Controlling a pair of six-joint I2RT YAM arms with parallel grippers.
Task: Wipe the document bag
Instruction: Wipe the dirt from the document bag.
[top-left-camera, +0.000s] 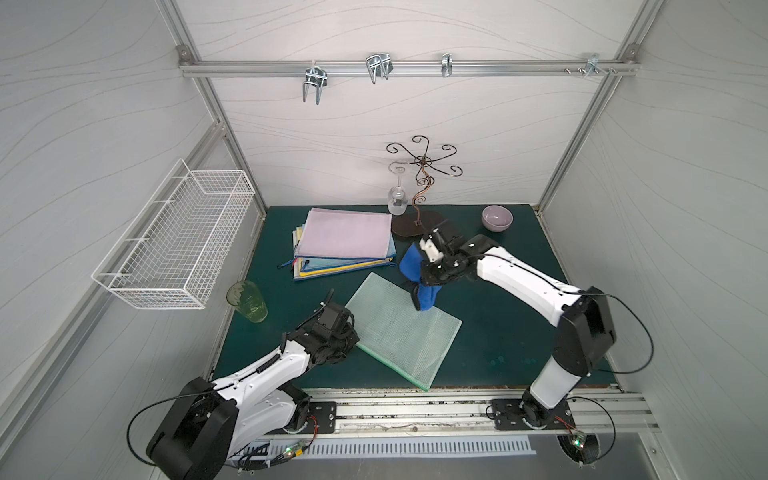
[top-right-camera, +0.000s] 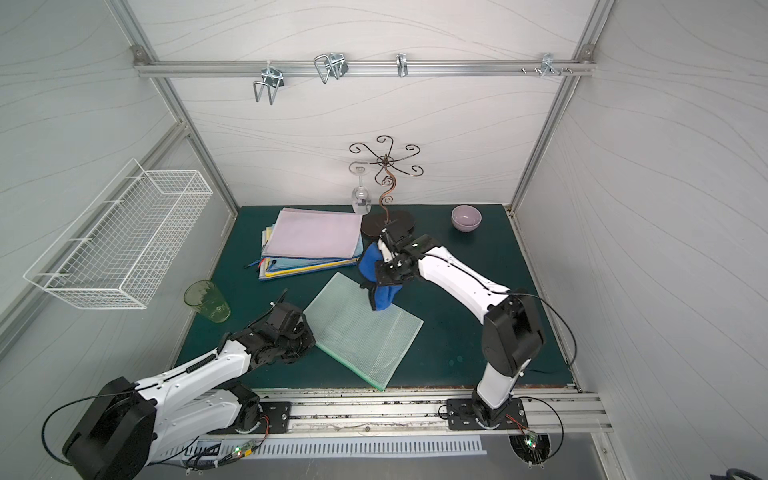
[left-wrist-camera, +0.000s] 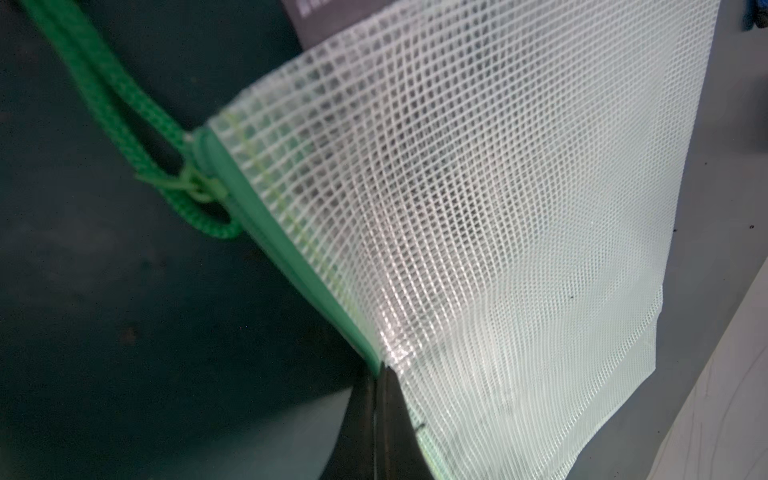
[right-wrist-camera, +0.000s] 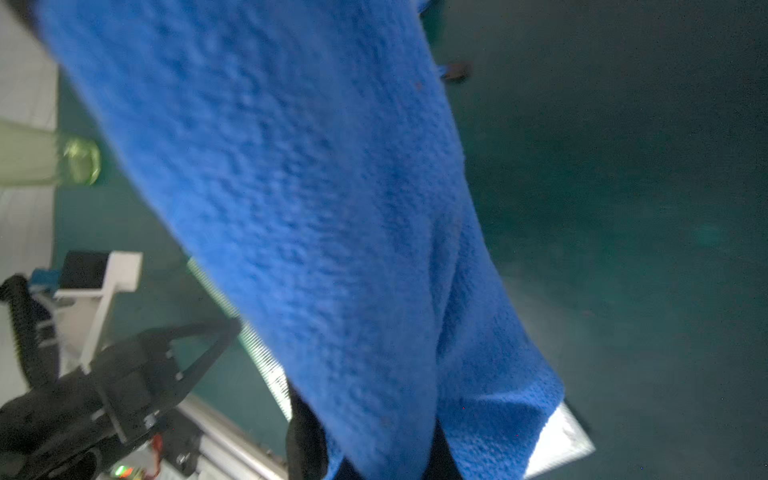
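The document bag (top-left-camera: 405, 332) (top-right-camera: 363, 332) is a pale green mesh pouch lying slantwise on the dark green mat; its green zip edge and cord show in the left wrist view (left-wrist-camera: 478, 208). My left gripper (top-left-camera: 352, 337) (left-wrist-camera: 380, 376) is shut, its tips pinching the bag's zip edge. My right gripper (top-left-camera: 417, 291) (right-wrist-camera: 374, 451) is shut on a blue cloth (top-left-camera: 411, 262) (top-right-camera: 370, 262) (right-wrist-camera: 311, 208). The cloth's lower end hangs over the bag's far edge.
A stack of coloured document bags (top-left-camera: 345, 243) lies at the back left. A green cup (top-left-camera: 247, 301) stands left of my left arm. A metal glass stand (top-left-camera: 419, 187) with a hanging wine glass (top-left-camera: 396, 201) and a purple bowl (top-left-camera: 496, 218) are at the back. A wire basket (top-left-camera: 174, 237) hangs on the left wall.
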